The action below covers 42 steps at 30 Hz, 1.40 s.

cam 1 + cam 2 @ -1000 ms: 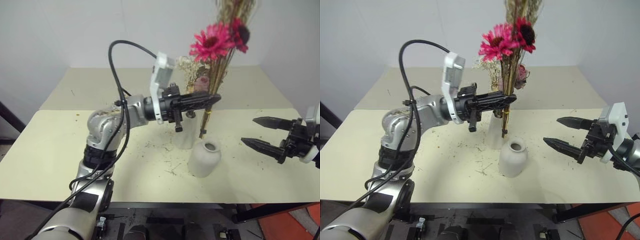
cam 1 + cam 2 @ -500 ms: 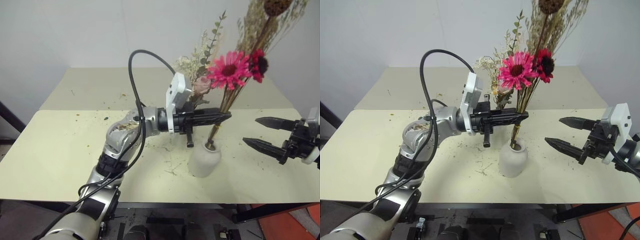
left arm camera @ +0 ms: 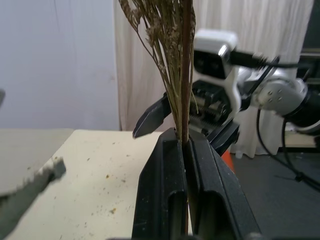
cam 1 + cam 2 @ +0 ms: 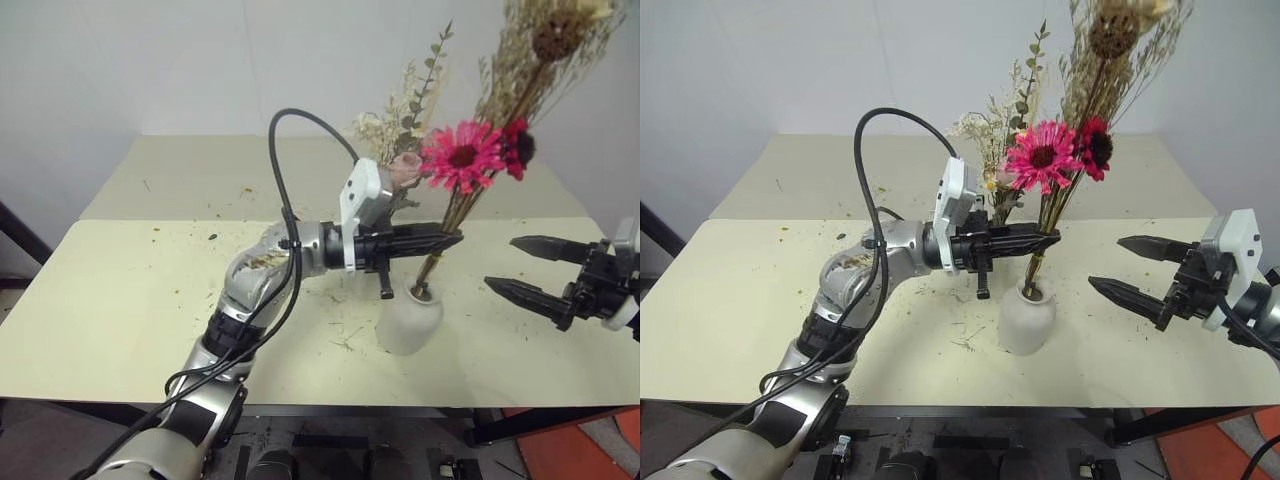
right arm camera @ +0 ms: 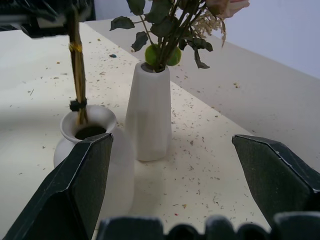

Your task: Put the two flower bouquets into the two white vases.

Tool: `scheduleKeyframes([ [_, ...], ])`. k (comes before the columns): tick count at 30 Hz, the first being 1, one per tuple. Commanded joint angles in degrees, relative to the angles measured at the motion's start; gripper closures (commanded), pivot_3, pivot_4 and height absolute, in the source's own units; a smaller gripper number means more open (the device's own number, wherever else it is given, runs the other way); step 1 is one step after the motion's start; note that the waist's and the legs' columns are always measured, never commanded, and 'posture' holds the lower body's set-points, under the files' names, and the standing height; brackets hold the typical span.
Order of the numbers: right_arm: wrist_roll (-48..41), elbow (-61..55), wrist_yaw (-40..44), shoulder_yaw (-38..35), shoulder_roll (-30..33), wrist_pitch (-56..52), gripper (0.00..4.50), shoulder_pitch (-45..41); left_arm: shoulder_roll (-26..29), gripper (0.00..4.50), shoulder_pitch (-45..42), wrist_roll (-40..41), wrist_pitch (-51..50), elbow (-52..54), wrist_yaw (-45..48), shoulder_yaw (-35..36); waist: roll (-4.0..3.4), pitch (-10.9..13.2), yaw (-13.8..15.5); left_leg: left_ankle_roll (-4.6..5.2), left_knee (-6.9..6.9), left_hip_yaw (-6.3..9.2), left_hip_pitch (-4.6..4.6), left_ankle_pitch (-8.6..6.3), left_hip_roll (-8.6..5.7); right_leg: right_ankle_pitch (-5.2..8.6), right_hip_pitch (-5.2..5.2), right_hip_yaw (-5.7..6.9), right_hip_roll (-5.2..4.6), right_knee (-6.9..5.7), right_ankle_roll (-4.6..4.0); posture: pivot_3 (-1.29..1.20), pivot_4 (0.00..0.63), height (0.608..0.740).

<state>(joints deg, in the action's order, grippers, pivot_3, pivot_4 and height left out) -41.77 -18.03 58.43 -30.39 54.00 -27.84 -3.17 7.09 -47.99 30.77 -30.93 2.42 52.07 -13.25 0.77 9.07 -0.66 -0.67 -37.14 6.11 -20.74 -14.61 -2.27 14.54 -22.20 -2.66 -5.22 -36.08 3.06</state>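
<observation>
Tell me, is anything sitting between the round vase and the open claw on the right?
Nothing: in the left eye view, only bare, crumb-flecked table separates the squat vase from the right gripper.

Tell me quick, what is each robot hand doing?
Left gripper: shut on the tan grass bouquet, stems in the squat vase.
Right gripper: open, holding nothing.
</observation>
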Motion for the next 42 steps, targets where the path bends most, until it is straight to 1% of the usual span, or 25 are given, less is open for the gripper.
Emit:
scheduleKeyframes([
  [1, -0.8, -1.5, -0.5, -2.9, 0.1, 0.4, 0.00, -0.1, -0.9, 4.46, 0.0, -1.1, 2.3, 0.2, 0.0, -0.1, 0.00, 0.0, 0.0, 0.00, 0.00, 0.00, 0.00, 0.00, 0.00, 0.00, 0.00, 0.00, 0.00, 0.00, 0.00, 0.00, 0.150, 0.740],
  [8, -2.6, -1.8, 0.2, -4.0, 0.2, -1.1, 0.00, 0.7, -2.0, 4.46, 1.7, -2.4, 3.6, -0.1, 0.2, -0.6, 0.00, 0.0, 0.0, 0.00, 0.00, 0.00, 0.00, 0.00, 0.00, 0.00, 0.00, 0.00, 0.00, 0.00, 0.00, 0.00, 0.150, 0.740],
  [14, -4.3, -1.5, 2.4, -6.4, 0.8, -2.3, 0.00, 3.1, -2.5, 4.46, 2.3, -3.4, 4.3, -0.6, -0.3, -0.6, 0.00, 0.0, 0.0, 0.01, 0.00, 0.00, 0.00, 0.00, 0.00, 0.00, 0.01, 0.00, 0.00, 0.00, 0.00, 0.00, 0.150, 0.740],
  [23, -4.5, -2.3, 3.5, -8.3, 1.0, -2.8, 0.00, 5.3, -4.1, 4.46, 5.2, -7.4, 10.2, -2.7, -0.5, -2.2, 0.00, 0.0, 0.0, 0.01, 0.00, 0.00, 0.02, 0.00, 0.00, 0.00, 0.04, 0.00, 0.00, 0.00, 0.00, 0.00, 0.150, 0.740],
  [27, -4.6, -2.5, 3.5, -8.5, 1.0, -2.9, 0.00, 5.7, -3.3, 4.46, 7.3, -10.2, 13.9, -2.9, 0.9, -4.2, 0.00, 0.0, 0.1, 0.01, 0.00, -0.01, 0.02, 0.00, 0.00, 0.00, 0.04, 0.00, 0.00, 0.00, 0.00, 0.00, 0.150, 0.740],
  [31, -5.0, -2.6, 4.0, -8.8, 1.1, -3.1, 0.00, 6.3, -3.1, 4.46, 8.3, -11.0, 14.3, -2.9, 1.0, -4.6, 0.00, 0.0, 0.1, 0.01, -0.01, -0.01, 0.02, 0.00, 0.00, 0.00, 0.04, 0.00, 0.00, -0.01, 0.00, 0.00, 0.150, 0.740],
  [37, -6.6, -2.8, 7.2, -10.0, 1.6, -3.5, 0.00, 8.3, -3.3, 4.46, 8.9, -11.2, 14.3, -3.1, 0.5, -4.3, 0.00, 0.0, 0.2, 0.01, -0.01, -0.01, 0.01, -0.01, 0.00, 0.00, 0.04, 0.00, 0.00, 0.00, 0.00, 0.00, 0.150, 0.740],
  [42, -6.1, -2.6, 8.3, -10.2, 1.3, -2.7, 0.00, 8.6, -3.1, 4.46, 9.4, -11.4, 14.4, -3.1, 0.4, -4.4, 0.03, 0.0, 0.1, 0.01, -0.01, -0.01, 0.02, -0.01, 0.00, 0.00, 0.05, 0.00, 0.01, -0.01, 0.00, 0.00, 0.150, 0.740],
])
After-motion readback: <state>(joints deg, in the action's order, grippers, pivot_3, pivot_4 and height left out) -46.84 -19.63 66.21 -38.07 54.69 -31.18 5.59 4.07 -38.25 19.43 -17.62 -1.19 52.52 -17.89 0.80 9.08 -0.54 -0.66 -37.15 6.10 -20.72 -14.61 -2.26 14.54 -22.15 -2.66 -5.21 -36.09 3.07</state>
